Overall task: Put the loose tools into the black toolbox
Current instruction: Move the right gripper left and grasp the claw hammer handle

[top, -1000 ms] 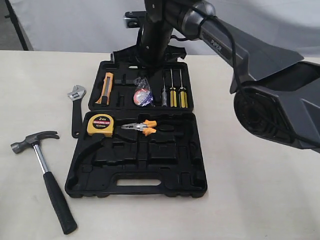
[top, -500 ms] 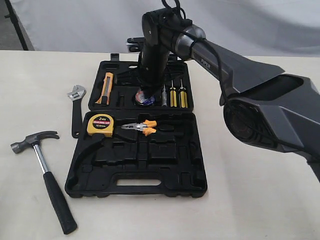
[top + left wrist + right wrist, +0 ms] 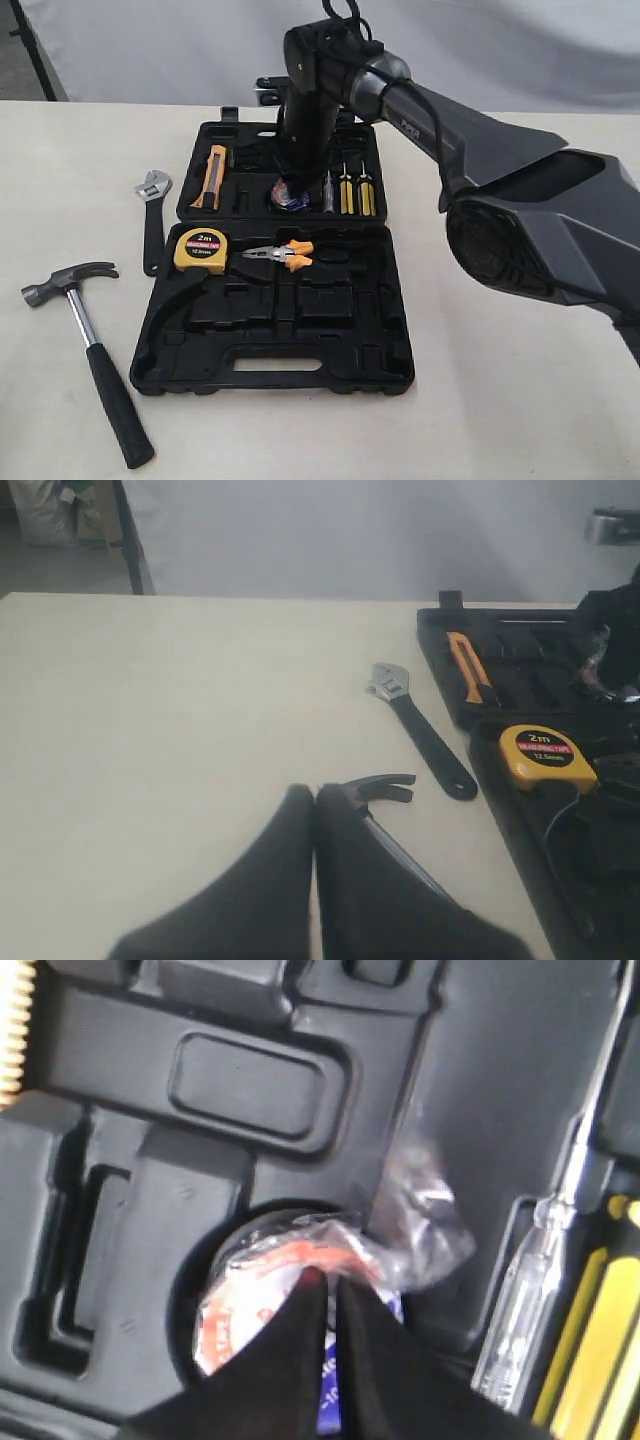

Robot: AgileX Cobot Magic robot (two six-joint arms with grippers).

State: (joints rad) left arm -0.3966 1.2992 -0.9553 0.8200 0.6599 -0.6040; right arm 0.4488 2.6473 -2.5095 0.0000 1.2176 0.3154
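My right gripper has come down, fingers pressed together, onto the roll — now seated in the toolbox at 12 o'clock. Hammer and wrench wait at 9 — left gripper idle, pressed together too.

The yellow tape measure shows "2m" on its black face; the smaller print reads "MEASURING TAPE" and "12.5mm".

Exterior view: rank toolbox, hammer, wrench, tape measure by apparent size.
1. black toolbox
2. hammer
3. wrench
4. tape measure
The wrench lies farther back than the hammer, so that gap may be overstated.
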